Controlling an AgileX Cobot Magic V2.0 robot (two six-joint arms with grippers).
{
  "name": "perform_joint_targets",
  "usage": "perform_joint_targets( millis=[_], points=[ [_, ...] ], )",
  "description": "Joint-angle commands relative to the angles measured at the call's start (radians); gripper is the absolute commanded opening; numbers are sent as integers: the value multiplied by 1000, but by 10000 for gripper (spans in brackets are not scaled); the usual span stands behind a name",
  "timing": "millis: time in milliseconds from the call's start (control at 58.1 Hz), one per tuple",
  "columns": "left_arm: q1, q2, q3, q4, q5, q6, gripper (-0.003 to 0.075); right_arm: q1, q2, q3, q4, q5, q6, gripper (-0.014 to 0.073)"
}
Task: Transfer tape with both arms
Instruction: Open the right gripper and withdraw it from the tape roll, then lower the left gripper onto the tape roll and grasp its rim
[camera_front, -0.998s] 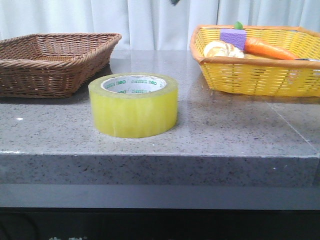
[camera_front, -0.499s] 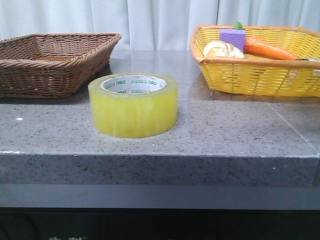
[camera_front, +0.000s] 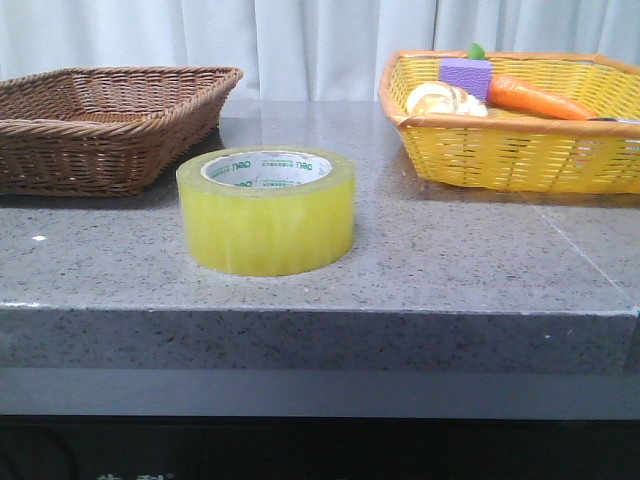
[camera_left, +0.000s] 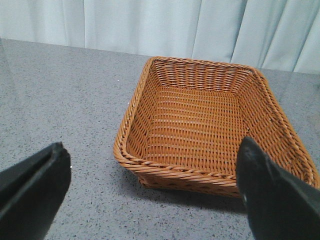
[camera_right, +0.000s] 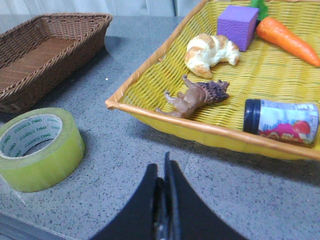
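Observation:
The tape (camera_front: 267, 210), a wide translucent yellow roll with a white core printed in green, lies flat on the grey stone table, left of centre. It also shows in the right wrist view (camera_right: 38, 148). No gripper shows in the front view. In the left wrist view my left gripper (camera_left: 152, 192) is open and empty, its black fingers (camera_left: 272, 197) wide apart above the table in front of the brown wicker basket (camera_left: 210, 125). In the right wrist view my right gripper (camera_right: 163, 172) is shut and empty above the table, apart from the tape.
The empty brown wicker basket (camera_front: 105, 120) stands at the back left. A yellow basket (camera_front: 520, 150) at the back right holds a carrot (camera_right: 287, 35), purple block (camera_right: 237, 25), croissant (camera_right: 211, 51), toy animal (camera_right: 195, 97) and a small jar (camera_right: 280, 121).
A dark shape at the top edge of the front view two seconds ago is gone. The tape and baskets have not moved.

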Motion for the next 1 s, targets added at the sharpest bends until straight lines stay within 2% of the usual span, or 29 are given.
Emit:
perform_joint_targets(
  millis=[0, 69, 172, 293, 447, 671, 981],
  points=[
    [1, 6, -36, 0, -66, -4, 659, -9, -60, 21, 11, -119, -9, -68],
    [-3, 6, -36, 0, -39, -4, 659, -9, -95, 45, 11, -143, -9, -68],
    [-44, 10, -55, -25, 74, -4, 659, -9, -108, 54, 11, -165, -9, -68],
    [-140, 28, -90, -161, 224, -4, 659, -9, -108, 54, 11, -170, -9, -68],
    [-273, 105, -150, -306, 295, -4, 659, -9, -108, 54, 11, -170, -9, -68],
    [-449, 365, -299, -297, 317, -4, 659, -9, -108, 54, 11, -170, -9, -68],
    [-507, 722, -509, -294, 412, -4, 655, -9, -108, 54, 11, -172, -9, -68]
  ],
)
